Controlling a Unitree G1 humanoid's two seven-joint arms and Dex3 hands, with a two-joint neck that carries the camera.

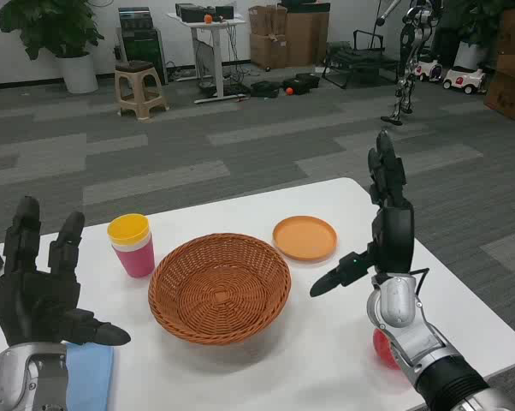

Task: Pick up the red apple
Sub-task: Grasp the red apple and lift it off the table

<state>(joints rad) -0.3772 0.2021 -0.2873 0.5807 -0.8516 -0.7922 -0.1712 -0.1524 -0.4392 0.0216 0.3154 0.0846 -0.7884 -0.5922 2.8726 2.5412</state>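
Both hands were raised above the white surface (326, 342) with fingers spread wide and nothing in them: the right hand (383, 224) stood upright near the orange plate (304, 237), and the left hand (37, 287) hovered palm-forward over a blue cloth (88, 373). The red apple (383, 348) lay on the surface near the front edge, mostly hidden behind the right wrist, so the hand sat above and beyond it rather than around it. That open posture looked like readiness for a grasp not yet begun. A wicker basket (219, 287) sat between the hands, with stacked yellow and pink cups (131, 244) beside it.
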